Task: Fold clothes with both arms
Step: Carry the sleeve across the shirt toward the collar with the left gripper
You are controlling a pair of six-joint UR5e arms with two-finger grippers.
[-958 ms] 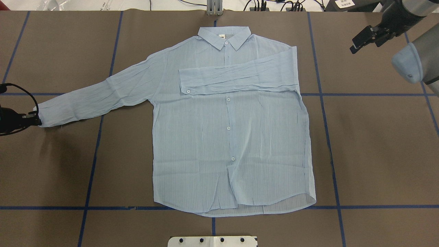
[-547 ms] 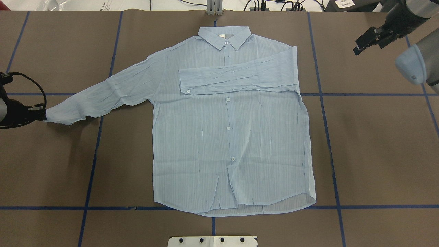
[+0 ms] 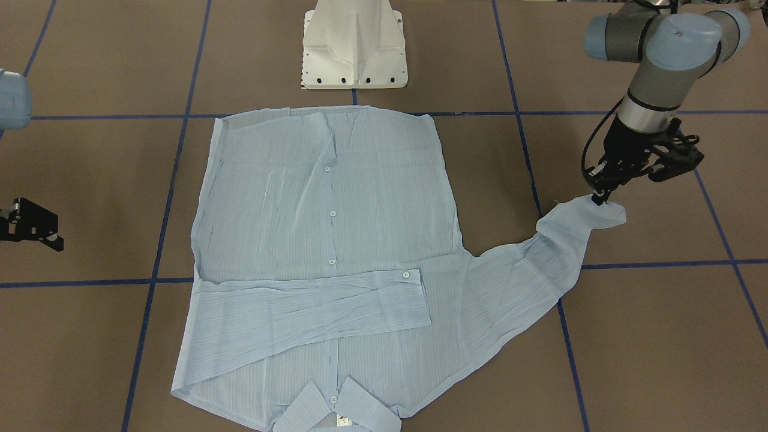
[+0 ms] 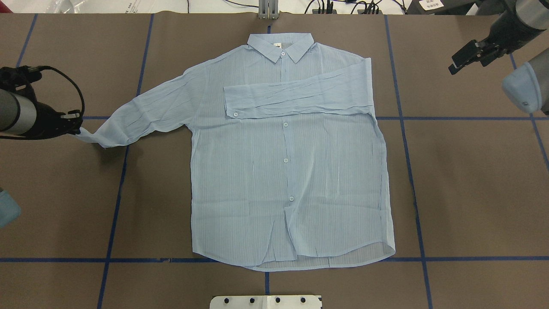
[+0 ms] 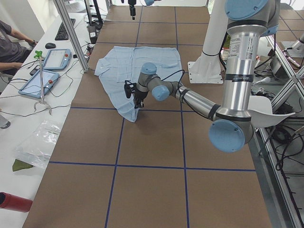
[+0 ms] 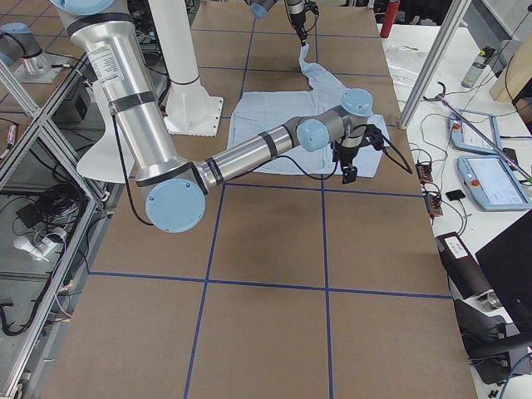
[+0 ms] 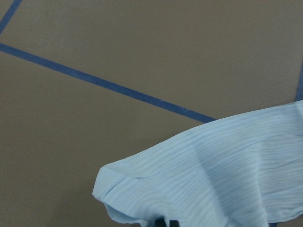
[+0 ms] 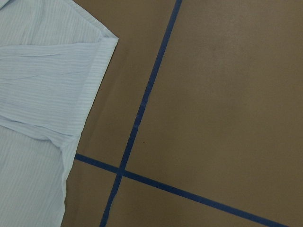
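The light blue shirt (image 4: pixel 283 180) lies flat, front up, collar at the far edge, at the bottom in the front view (image 3: pixel 330 198). One sleeve (image 4: pixel 296 96) is folded across the chest. The other sleeve (image 4: pixel 146 116) stretches out toward my left gripper (image 4: pixel 77 128), which is shut on its cuff and holds it lifted off the table (image 3: pixel 600 201). The left wrist view shows the cuff (image 7: pixel 213 179) hanging over brown table. My right gripper (image 4: pixel 455 66) hovers empty, jaws apart, beyond the shirt's other side (image 3: pixel 36 231). The right wrist view shows the shirt's shoulder edge (image 8: pixel 38 94).
The brown table cover (image 4: pixel 472 180) carries blue tape lines. The white pedestal base (image 3: pixel 354 48) stands at the near edge behind the hem. A metal post (image 4: pixel 268 8) and cables sit at the far edge. An operators' desk with tablets (image 5: pixel 47 59) runs along the table's far side.
My left gripper has moved toward the shirt and farther from me with the cuff, lifting and bunching the sleeve. My right gripper has drifted farther right, away from the shirt.
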